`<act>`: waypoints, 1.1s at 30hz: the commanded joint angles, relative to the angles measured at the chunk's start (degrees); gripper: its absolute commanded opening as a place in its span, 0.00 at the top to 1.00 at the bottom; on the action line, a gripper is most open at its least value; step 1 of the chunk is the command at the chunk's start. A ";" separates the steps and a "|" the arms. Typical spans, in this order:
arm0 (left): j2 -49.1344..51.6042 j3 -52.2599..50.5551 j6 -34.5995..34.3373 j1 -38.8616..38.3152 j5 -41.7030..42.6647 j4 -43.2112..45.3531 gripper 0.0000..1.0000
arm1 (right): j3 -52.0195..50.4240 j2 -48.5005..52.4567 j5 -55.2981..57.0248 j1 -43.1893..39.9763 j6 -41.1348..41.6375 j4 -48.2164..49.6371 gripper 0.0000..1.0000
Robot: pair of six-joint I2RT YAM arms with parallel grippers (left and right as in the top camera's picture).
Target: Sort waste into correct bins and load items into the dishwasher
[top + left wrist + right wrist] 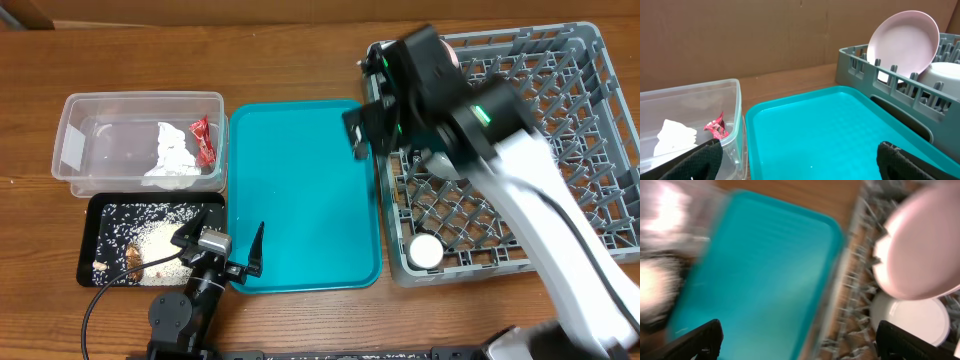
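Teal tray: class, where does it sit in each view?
Overhead: teal tray at centre.
Left wrist: tray fills the lower middle.
Right wrist: tray at left and centre, blurred.
Shared landmark: grey dish rack along its right edge.

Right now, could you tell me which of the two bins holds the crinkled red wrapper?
The clear rectangular plastic tub: the crinkled red wrapper lies in it beside a crumpled white napkin. The shallow black tray holds whitish rice scraps.
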 commanded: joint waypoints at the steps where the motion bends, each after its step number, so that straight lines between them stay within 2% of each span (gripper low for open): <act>1: -0.33 -0.24 0.50 0.39 0.46 0.04 0.00 | 1.44 -7.15 -6.88 4.31 0.22 -2.14 0.00; 4: -0.33 -0.24 0.50 0.39 0.46 0.04 0.00 | 1.44 -10.08 -3.54 6.91 -5.11 -8.13 0.00; 13: -0.33 -0.24 0.50 0.39 0.46 0.04 0.00 | 1.44 -14.27 -3.45 7.26 -2.71 -22.38 0.00; 16: -0.33 -0.24 0.50 0.39 0.46 0.04 0.00 | 1.44 -16.52 -2.71 7.19 -2.80 -21.88 0.00; 19: -0.33 -0.24 0.50 0.39 0.46 0.04 0.00 | 1.01 -19.87 2.32 6.34 -3.52 -15.32 0.00; 21: -0.33 -0.24 0.50 0.39 0.46 0.04 0.00 | -0.39 -22.84 4.15 4.42 -4.42 -6.82 0.00; 25: -0.33 -0.24 0.50 0.39 0.46 0.04 0.00 | -5.99 -27.85 0.83 -2.49 -4.68 9.01 0.00; 29: -0.33 -0.24 0.50 0.39 0.46 0.04 0.00 | -17.75 -34.47 -4.57 -10.71 -4.68 20.48 0.00; 33: -0.33 -0.24 0.50 0.39 0.46 0.04 0.00 | -30.71 -41.90 -5.20 -14.82 -4.50 25.66 0.00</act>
